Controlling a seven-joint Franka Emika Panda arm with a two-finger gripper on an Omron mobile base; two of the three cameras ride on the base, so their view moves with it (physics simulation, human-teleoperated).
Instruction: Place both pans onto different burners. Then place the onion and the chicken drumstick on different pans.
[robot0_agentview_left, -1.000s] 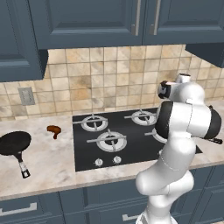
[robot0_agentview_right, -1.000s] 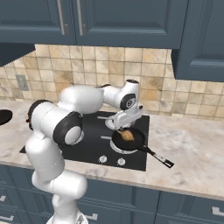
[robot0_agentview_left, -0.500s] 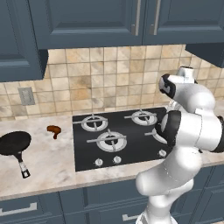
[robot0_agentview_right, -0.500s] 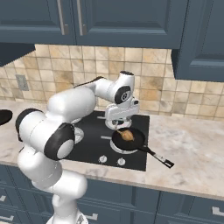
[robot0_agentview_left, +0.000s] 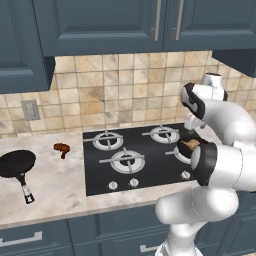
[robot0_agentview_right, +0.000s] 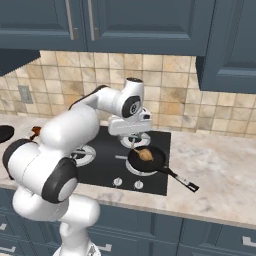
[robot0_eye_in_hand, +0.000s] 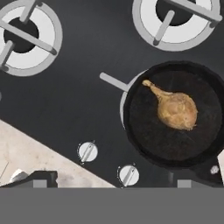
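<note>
One black pan (robot0_agentview_right: 158, 161) sits on the front right burner of the cooktop (robot0_agentview_right: 105, 152), handle pointing toward the counter's front right. The tan onion (robot0_agentview_right: 145, 154) lies inside it, also seen as onion (robot0_eye_in_hand: 177, 110) in pan (robot0_eye_in_hand: 148, 142). My gripper (robot0_agentview_right: 133, 137) hangs open above the cooktop, just left of this pan, with nothing between its fingertips (robot0_eye_in_hand: 41, 177). The second pan (robot0_agentview_left: 16, 164) rests on the counter far left of the cooktop. The reddish-brown drumstick (robot0_agentview_left: 61, 148) lies on the counter between that pan and the cooktop.
Three burners stand bare: rear left (robot0_agentview_left: 108, 139), front left (robot0_agentview_left: 121, 161) and rear right (robot0_agentview_left: 164, 133). Control knobs (robot0_eye_in_hand: 87, 152) line the cooktop's front edge. A wall outlet (robot0_agentview_left: 30, 109) is on the tiled backsplash, and dark cabinets hang overhead.
My hand has lifted and drawn left, off the pan on the burner. The onion stays in that pan. The other pan and the drumstick have not moved.
</note>
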